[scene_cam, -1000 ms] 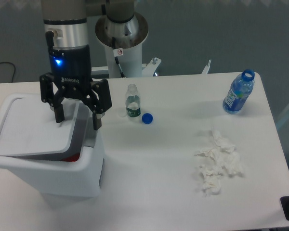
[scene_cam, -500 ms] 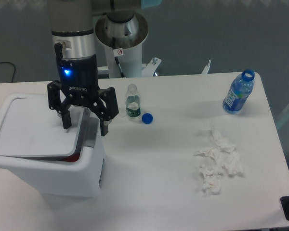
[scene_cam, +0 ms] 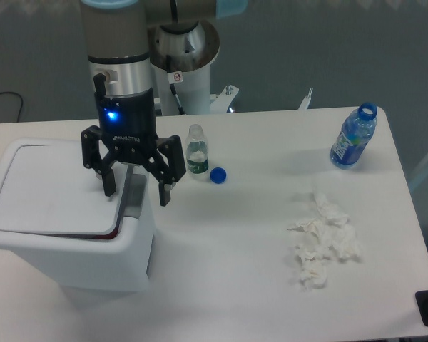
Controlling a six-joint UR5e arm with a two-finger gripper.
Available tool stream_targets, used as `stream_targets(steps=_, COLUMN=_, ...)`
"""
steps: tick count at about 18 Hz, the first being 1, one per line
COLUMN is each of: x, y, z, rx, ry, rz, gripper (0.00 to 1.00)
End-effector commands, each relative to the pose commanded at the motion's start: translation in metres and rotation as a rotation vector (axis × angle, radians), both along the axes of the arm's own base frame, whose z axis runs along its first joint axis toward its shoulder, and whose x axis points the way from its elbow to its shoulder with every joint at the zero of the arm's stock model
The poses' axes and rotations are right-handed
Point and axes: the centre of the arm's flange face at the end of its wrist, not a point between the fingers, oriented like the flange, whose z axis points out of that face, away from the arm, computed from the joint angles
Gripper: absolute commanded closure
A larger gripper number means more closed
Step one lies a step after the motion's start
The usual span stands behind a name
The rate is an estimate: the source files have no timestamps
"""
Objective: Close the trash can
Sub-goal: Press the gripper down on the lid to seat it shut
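At the left of the frame, the hand (scene_cam: pixel 136 187) is pressing down with fingers spread on the trash can (scene_cam: pixel 71 221), whose light, stiff lid (scene_cam: pixel 53 191) is probably needing a downward push near the grey latch tab (scene_cam: pixel 135 194).

The trash can (scene_cam: pixel 71 242) is cut off at the left edge, and its far right rim is partly hidden by the gripper (scene_cam: pixel 137 192). The arm is cropped at the top.
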Motion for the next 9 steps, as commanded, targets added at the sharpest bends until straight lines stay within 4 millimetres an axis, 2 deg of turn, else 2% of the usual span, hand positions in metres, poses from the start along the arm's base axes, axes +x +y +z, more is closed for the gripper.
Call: stream_targets(steps=9, x=-0.0030, y=0.0041, z=-0.0102, rx=-0.018, ry=-0.006, rz=-0.009, gripper=0.00)
